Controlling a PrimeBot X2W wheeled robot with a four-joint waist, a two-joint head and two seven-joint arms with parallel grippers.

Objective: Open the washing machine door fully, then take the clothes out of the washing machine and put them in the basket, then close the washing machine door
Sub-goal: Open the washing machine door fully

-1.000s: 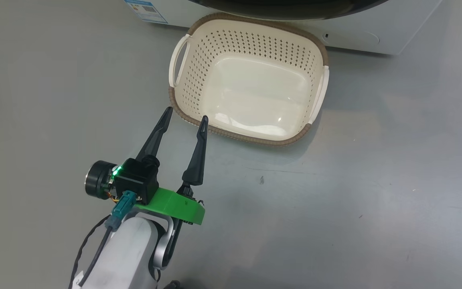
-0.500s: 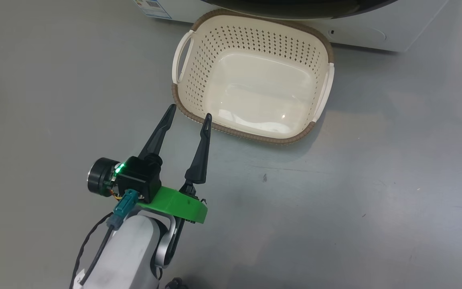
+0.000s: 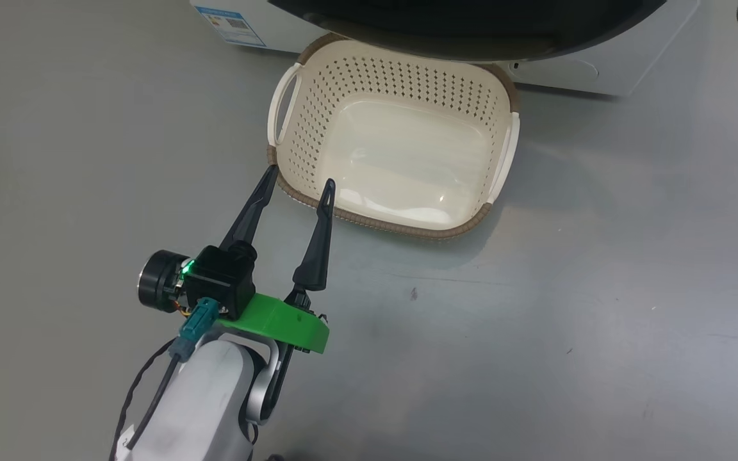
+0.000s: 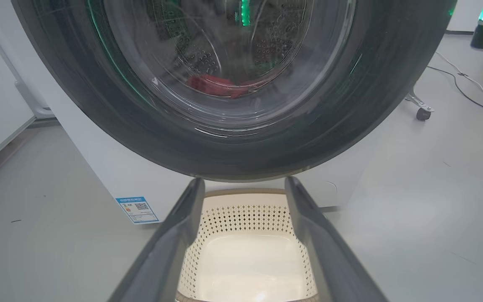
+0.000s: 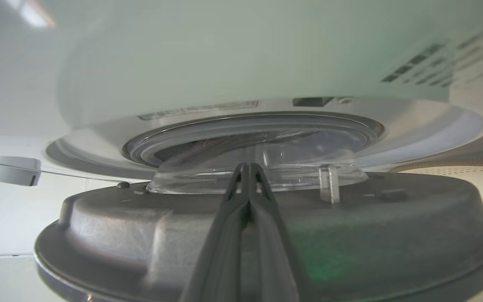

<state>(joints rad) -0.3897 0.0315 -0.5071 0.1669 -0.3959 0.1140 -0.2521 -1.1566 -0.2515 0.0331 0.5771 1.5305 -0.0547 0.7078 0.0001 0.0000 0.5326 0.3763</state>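
2 grippers weighed against 1 door. Found the right gripper [image 5: 246,167] with its long dark fingers [image 5: 233,235] pressed together on nothing, laid along the grey inner face of the large round glossy black washing machine door [image 5: 371,226], tips aimed at the bulging clear glass bowl [image 5: 266,178] just beyond; could not tell touching from hovering. Judged the door only partly swung, and so judged the right arm the nearer for pushing it wider. Found the left gripper [image 3: 300,175] at lower left of the head view, spread apart and empty, tips over the near rim of the small cream perforated plastic basket [image 3: 407,225], set on the grey floor [image 3: 599,288] just before the big white front-loading washing machine [image 3: 567,64]. Took from the left wrist view the door's outer face and, through its glass, the bright red clothes [image 4: 218,86] lying low in the perforated steel drum [image 4: 275,37], spread left to right, above centre of frame. Took from the right wrist view the door's inner side and the gap to the machine's opening.
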